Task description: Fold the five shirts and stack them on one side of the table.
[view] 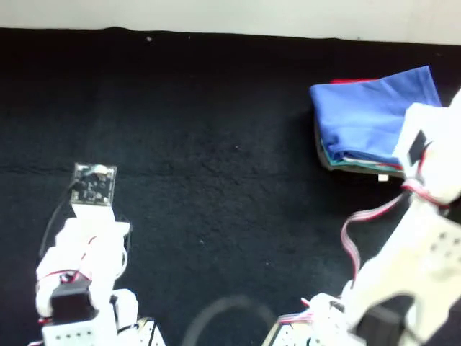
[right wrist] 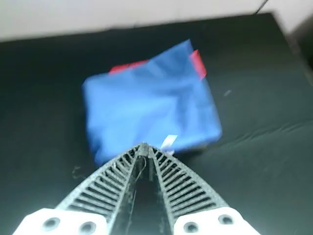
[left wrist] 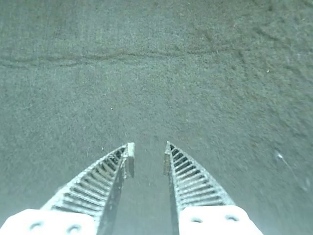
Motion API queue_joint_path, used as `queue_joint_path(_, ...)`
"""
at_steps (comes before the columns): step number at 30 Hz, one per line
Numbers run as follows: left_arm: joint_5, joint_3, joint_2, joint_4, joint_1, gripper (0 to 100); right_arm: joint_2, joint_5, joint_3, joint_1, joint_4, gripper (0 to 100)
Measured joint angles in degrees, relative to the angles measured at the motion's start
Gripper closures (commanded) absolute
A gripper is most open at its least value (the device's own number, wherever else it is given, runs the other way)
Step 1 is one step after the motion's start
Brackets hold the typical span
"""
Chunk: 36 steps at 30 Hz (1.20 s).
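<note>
**Two arms, one stack of folded shirts**

Largest first: black fabric-covered surface (view: 216,144), with a faint crease running across it at about the level of the stack's near edge.

Next, right arm (view: 410,252), white, rising just beside the stack and covering its near corner in the high view. A red-and-white ribbon cable (view: 364,216) looped along its side.

Left arm (view: 83,267), white, well apart from the stack, at the opposite side of the surface. A small circuit board (view: 94,184) at its front end.

Then the stack (view: 353,160) itself, lying on the right part of the surface. On top, a blue shirt (view: 371,119), folded and a little rumpled. Under it, a red edge (view: 353,81) peeking out at the stack's far side, and teal and pale layers showing along the near side. A small white tag (right wrist: 168,142) at the near edge of the blue shirt.

Smallest: right fingers (right wrist: 143,149), tips pressed together with nothing visible between them, aimed at the stack's near edge; not touching the cloth, but well above it.

Left fingers (left wrist: 128,155), parted by a narrow gap, holding nothing, over bare surface well apart from the stack.
</note>
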Motion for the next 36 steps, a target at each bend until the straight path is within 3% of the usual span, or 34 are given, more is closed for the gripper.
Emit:
queue_joint_path(5,0.0,7.12,-7.47,-0.7,-0.44,89,-16.09,-9.85,27.69,-2.73,-2.9,98.9)
queue_joint_path(7,0.0,7.38,-7.65,-0.7,-1.14,95,-21.27,-11.25,37.63,-2.81,-5.54,98.9)
queue_joint_path(8,0.0,7.82,-7.65,-0.7,-1.41,100,-23.82,-11.25,42.55,-2.9,-6.59,98.9)
queue_joint_path(18,0.09,16.53,-7.74,-0.88,-1.58,99,-45.01,-7.38,87.12,-3.16,-19.25,98.9)
queue_joint_path(27,0.62,21.01,-7.74,1.85,-1.58,99,-66.55,-7.3,111.74,-3.16,-22.68,99.0)
queue_joint_path(32,10.9,21.01,-7.74,2.99,-1.14,99,-78.95,-7.12,118.07,-3.25,-22.68,99.1)
queue_joint_path(36,19.78,21.45,-7.74,3.43,1.23,99,-79.3,-7.12,120.09,-3.25,-23.47,99.1)
